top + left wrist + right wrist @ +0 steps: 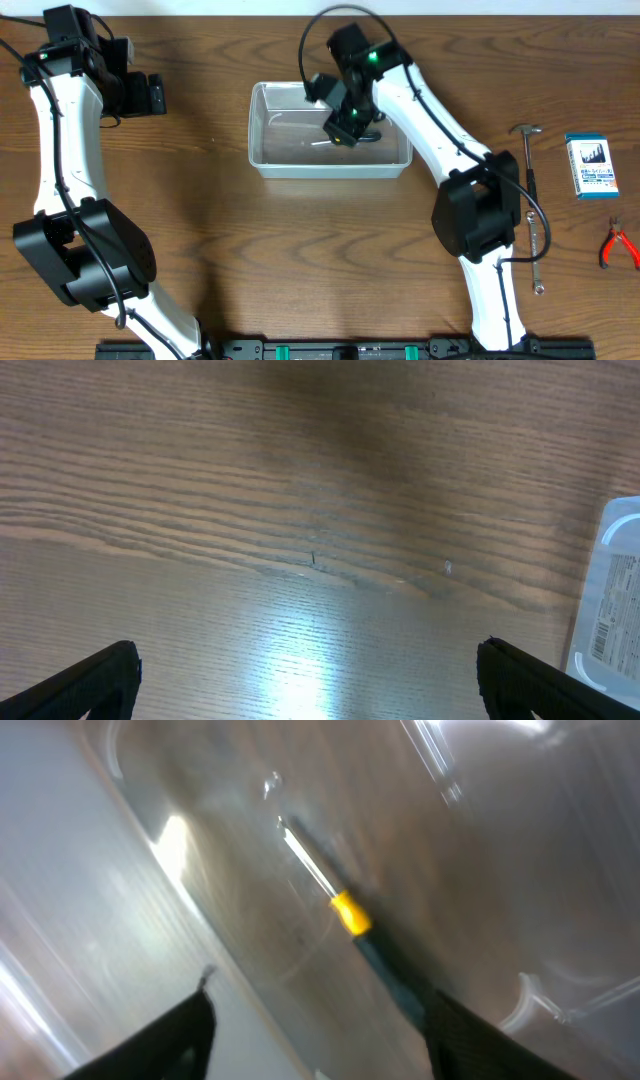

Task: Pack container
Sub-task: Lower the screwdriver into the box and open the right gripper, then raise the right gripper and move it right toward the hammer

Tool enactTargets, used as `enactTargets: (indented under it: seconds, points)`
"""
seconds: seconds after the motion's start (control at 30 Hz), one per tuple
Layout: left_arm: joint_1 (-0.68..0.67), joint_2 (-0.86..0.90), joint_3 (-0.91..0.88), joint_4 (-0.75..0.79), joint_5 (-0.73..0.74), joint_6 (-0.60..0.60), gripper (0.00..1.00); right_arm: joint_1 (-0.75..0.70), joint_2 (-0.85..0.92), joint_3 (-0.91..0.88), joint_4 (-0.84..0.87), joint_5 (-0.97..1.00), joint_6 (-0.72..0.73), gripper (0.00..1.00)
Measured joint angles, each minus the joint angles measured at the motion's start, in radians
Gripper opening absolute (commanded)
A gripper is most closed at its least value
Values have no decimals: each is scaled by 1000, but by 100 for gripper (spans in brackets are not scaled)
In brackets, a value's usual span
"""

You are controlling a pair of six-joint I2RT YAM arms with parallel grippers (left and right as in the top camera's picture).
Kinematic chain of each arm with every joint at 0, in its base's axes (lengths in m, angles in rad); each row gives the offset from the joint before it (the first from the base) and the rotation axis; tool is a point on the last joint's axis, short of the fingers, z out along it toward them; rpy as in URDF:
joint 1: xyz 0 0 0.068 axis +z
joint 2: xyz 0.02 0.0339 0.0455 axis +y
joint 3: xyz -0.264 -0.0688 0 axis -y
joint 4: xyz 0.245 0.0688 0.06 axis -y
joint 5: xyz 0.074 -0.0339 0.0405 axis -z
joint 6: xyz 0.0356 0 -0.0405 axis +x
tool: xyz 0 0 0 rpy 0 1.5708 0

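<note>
The clear plastic container (330,168) stands mid-table. A screwdriver with a silver shaft, yellow collar and dark handle (350,915) lies on its floor, faintly visible from overhead (322,143). My right gripper (345,128) hangs over the container's middle, tilted down. In the right wrist view its fingers (320,1030) are apart, and the handle runs toward the right finger. The container's pale wall (70,910) is at left. My left gripper (155,95) is open and empty above bare table at far left (310,680). The container's corner (615,600) shows at the right edge of its view.
To the right of the container lie a hammer (528,160), a thin wrench (537,255), a small blue-and-white box (590,166) and red-handled pliers (617,245). The right arm rises between the container and these tools.
</note>
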Motion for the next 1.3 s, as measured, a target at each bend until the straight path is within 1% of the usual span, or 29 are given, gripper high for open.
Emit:
enactTargets:
  seconds: [0.07, 0.2, 0.33, 0.5, 0.73, 0.87, 0.97, 1.07, 1.3]
  points:
    - [0, 0, 0, 0, 0, 0, 98, 0, -4, 87, -57, 6, 24, 99]
    - [0, 0, 0, 0, 0, 0, 98, -1, -39, 226, -158, 69, 84, 99]
    - [0, 0, 0, 0, 0, 0, 98, -13, -113, 307, -240, 159, 154, 99]
    - [0, 0, 0, 0, 0, 0, 98, -55, -233, 327, -312, 212, 227, 99]
    - [0, 0, 0, 0, 0, 0, 98, -156, -368, 329, -437, 236, 333, 99]
    - [0, 0, 0, 0, 0, 0, 98, -230, -425, 328, -443, 237, 404, 99]
    - [0, 0, 0, 0, 0, 0, 98, -276, -467, 311, -443, 243, 440, 99]
    - [0, 0, 0, 0, 0, 0, 98, -309, -521, 243, -444, 244, 463, 99]
    - [0, 0, 0, 0, 0, 0, 98, -375, -672, -91, -444, 247, 480, 99]
